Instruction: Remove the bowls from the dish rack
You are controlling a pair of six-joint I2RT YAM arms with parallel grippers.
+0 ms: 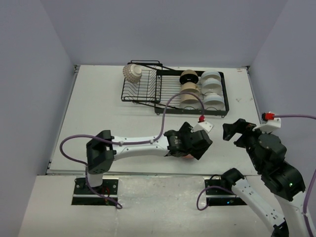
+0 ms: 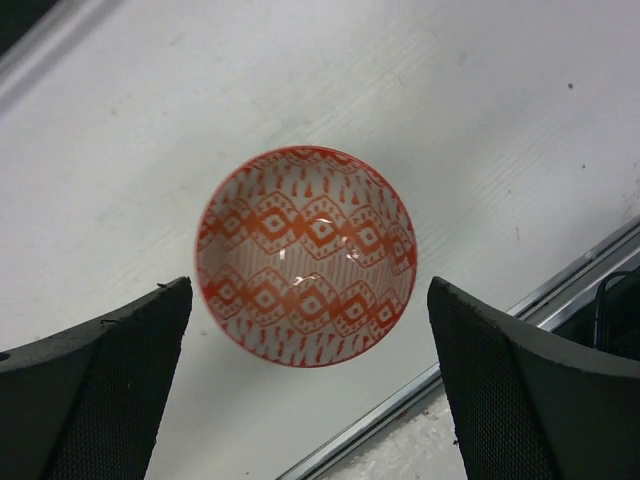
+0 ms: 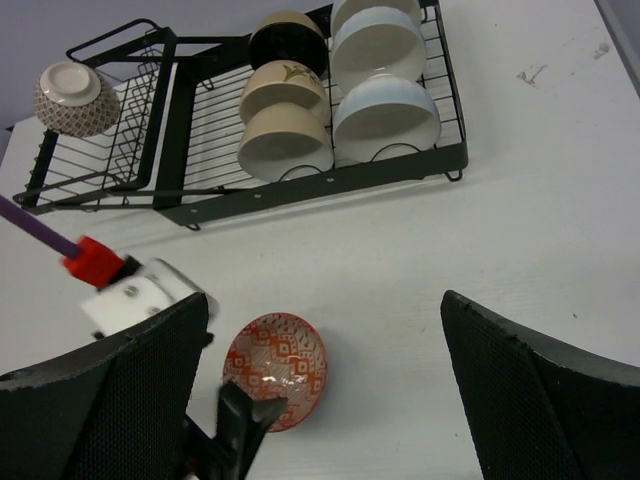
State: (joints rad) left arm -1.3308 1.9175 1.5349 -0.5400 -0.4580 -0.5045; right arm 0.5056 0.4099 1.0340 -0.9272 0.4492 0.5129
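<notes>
A red-orange patterned bowl (image 2: 305,255) stands upright on the white table, near its front edge. My left gripper (image 2: 308,292) is open above it, one finger on each side, neither touching it. The bowl also shows in the right wrist view (image 3: 275,360) and peeks out under the left gripper (image 1: 190,148) in the top view. My right gripper (image 3: 320,300) is open and empty, apart to the right (image 1: 236,132). The black dish rack (image 1: 148,94) at the back holds a brown net-patterned bowl (image 1: 132,72) in its small basket. Several beige (image 1: 189,94) and white bowls (image 1: 212,88) stand in the long section.
The table's metal front edge strip (image 2: 470,350) runs below and to the right of the bowl in the left wrist view. A purple cable (image 1: 170,101) arcs from the left wrist over the rack's front edge. Grey walls close in the table on three sides.
</notes>
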